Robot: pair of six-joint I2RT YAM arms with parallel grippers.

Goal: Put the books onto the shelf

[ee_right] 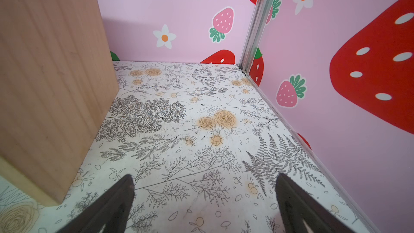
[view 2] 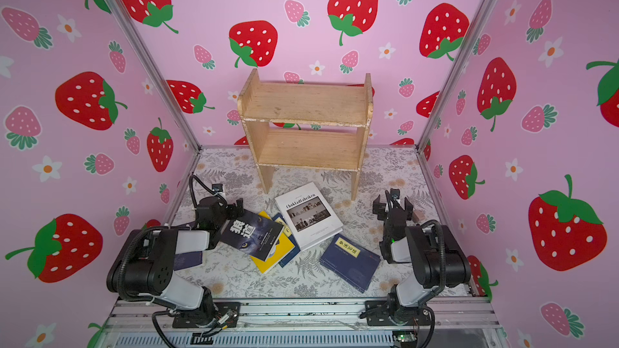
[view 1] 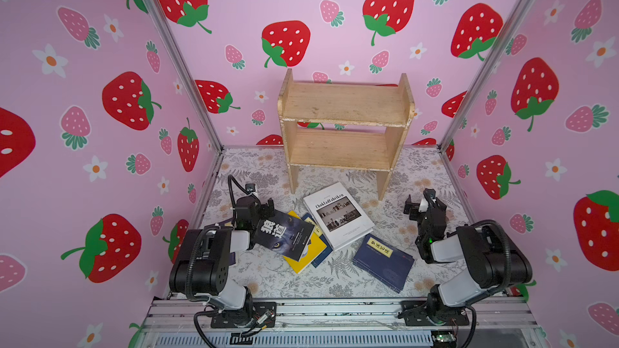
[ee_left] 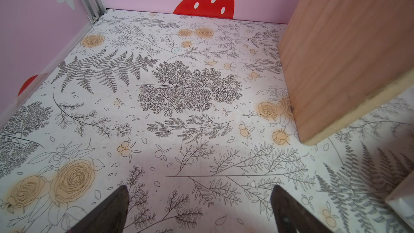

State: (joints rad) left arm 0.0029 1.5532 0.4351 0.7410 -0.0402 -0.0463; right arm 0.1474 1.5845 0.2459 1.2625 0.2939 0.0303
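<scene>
The wooden shelf (view 1: 345, 128) (view 2: 306, 128) stands at the back of the floral table, both tiers bare. Several books lie flat in front of it: a white "Chokladfabriken" (view 1: 338, 215) (view 2: 308, 215), a dark wolf-face book (view 1: 284, 232) (view 2: 253, 232) lying on a yellow one (view 1: 310, 257) (view 2: 273, 257), and a navy book with a yellow label (view 1: 382, 262) (view 2: 348, 261). My left gripper (view 1: 256, 202) (view 2: 222, 204) (ee_left: 199, 189) hovers open left of the pile. My right gripper (view 1: 424, 207) (view 2: 392, 207) (ee_right: 205, 175) is open right of it. Both hold nothing.
Pink strawberry walls (view 1: 100, 112) and aluminium posts (view 1: 187, 71) (view 1: 482, 71) close in the table on three sides. A side panel of the shelf (ee_left: 336, 63) (ee_right: 49, 86) stands close beside each gripper. A metal rail (view 1: 335, 313) runs along the front.
</scene>
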